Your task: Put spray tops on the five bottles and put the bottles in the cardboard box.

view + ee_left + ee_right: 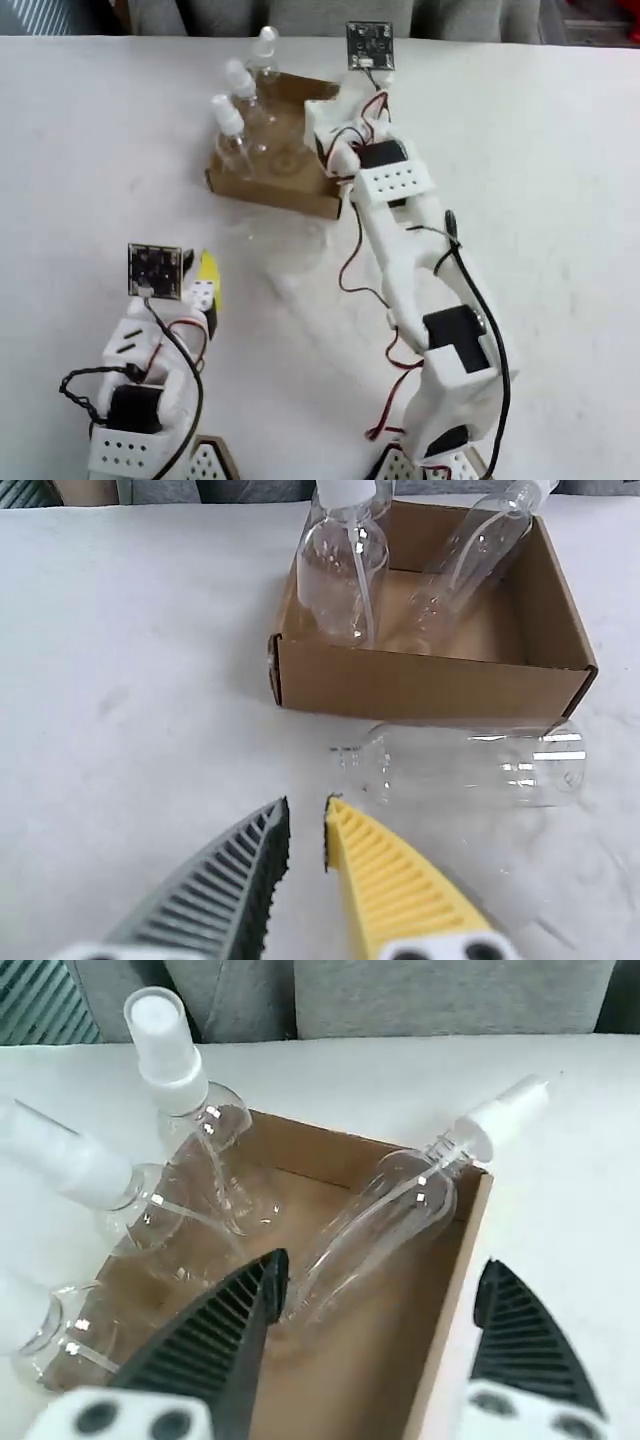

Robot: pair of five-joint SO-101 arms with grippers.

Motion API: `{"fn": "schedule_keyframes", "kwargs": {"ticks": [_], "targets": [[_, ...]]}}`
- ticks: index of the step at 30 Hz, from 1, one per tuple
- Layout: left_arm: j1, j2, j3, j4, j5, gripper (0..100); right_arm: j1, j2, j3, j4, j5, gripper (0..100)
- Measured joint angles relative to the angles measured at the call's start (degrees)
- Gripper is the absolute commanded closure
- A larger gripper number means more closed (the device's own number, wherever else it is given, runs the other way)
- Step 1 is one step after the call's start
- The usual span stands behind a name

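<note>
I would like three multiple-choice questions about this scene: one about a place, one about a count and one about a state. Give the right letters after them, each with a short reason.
1. Where is the topless bottle relative to the cardboard box?
A. Inside it, upright
B. Lying on the table just outside its wall
C. On top of it

2. How many bottles with spray tops are in the box?
A. Two
B. Five
C. Four

3. How is the right claw?
A. Open, over the box
B. Shut on a bottle
C. Shut on a loose cap

Answers:
1 B: the left wrist view shows it on its side in front of the box.
2 C: the right wrist view shows three standing and one leaning.
3 A: its fingers stand wide apart and grip nothing.
</note>
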Motion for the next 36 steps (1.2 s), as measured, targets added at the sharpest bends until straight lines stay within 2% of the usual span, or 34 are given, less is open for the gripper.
{"fn": "schedule_keyframes", "kwargs": {"ticks": [3, 8, 11, 19, 26, 30, 36], "targets": [[0.0, 0.0, 0.0, 0.0, 0.0, 91, 2.29, 0.35, 0.0, -3.34, -0.18, 75.2], [0.0, 0.0, 0.0, 0.0, 0.0, 91, 5.8, 7.82, -3.16, -9.23, -0.18, 91.0], [0.0, 0.0, 0.0, 0.0, 0.0, 91, 6.51, 13.54, -8.53, -9.85, -0.18, 96.2], [0.0, 0.0, 0.0, 0.0, 0.0, 91, 7.47, 27.25, -24.62, -9.58, -0.18, 89.9], [0.0, 0.0, 0.0, 0.0, 0.0, 91, 7.47, 30.86, -36.31, 1.85, -0.18, 80.9], [0.0, 0.0, 0.0, 0.0, 0.0, 91, 7.56, 33.41, -41.41, 5.71, -0.18, 80.1], [0.0, 0.0, 0.0, 0.0, 0.0, 91, 8.26, 40.09, -48.18, 5.8, -0.18, 80.1]]}}
